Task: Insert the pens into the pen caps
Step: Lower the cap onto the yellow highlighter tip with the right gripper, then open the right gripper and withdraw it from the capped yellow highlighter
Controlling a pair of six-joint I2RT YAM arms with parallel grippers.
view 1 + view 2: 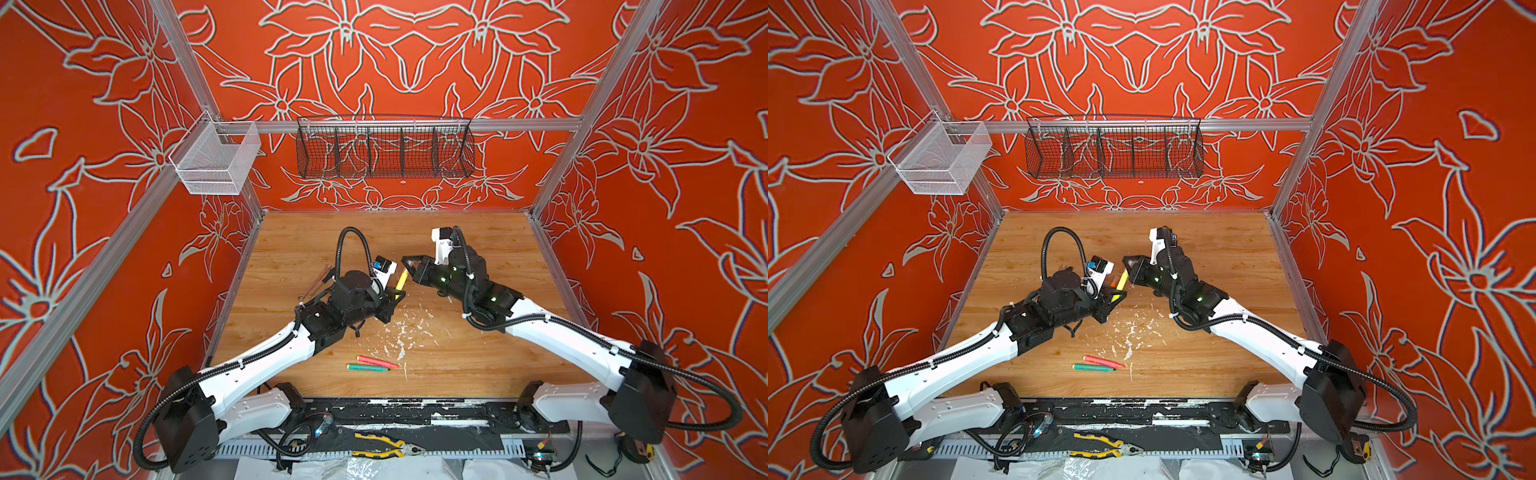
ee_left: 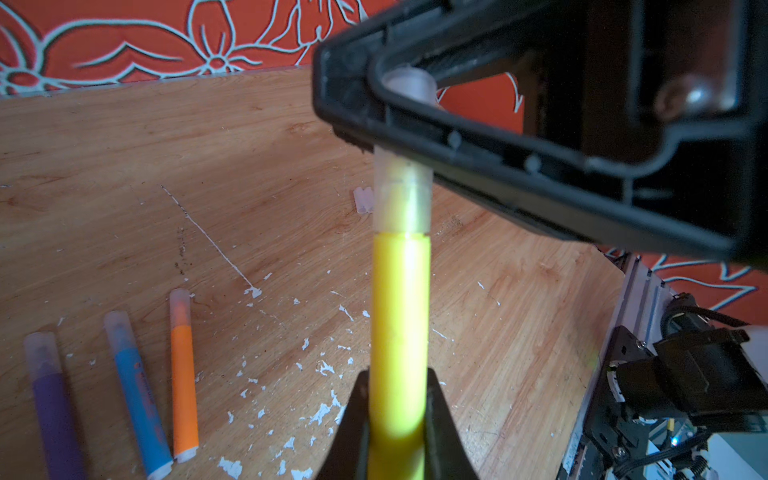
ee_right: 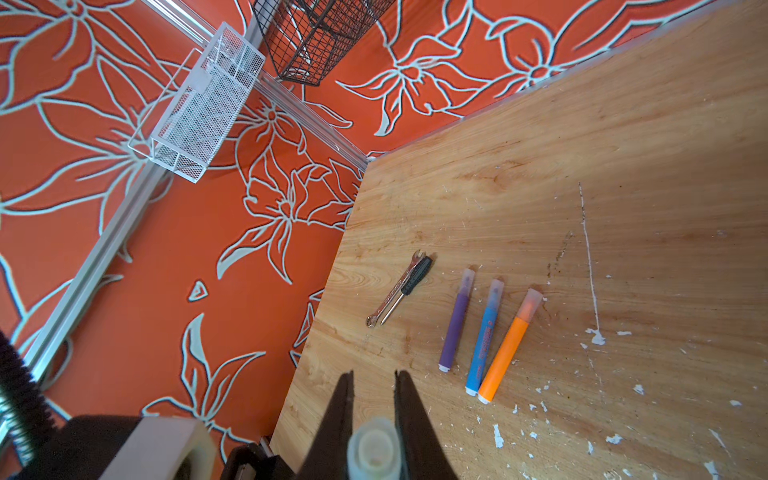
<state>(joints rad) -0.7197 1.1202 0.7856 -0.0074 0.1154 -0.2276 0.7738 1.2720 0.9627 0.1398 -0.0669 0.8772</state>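
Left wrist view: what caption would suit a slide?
Left tool holds a yellow pen while the right tool grips the clear cap on its tip.

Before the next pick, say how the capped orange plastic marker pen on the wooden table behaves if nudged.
The orange marker pen likely rolls: round barrel, flat on the wooden table. Probably stiff, light: slim plastic. Could bump the blue marker pen alongside.
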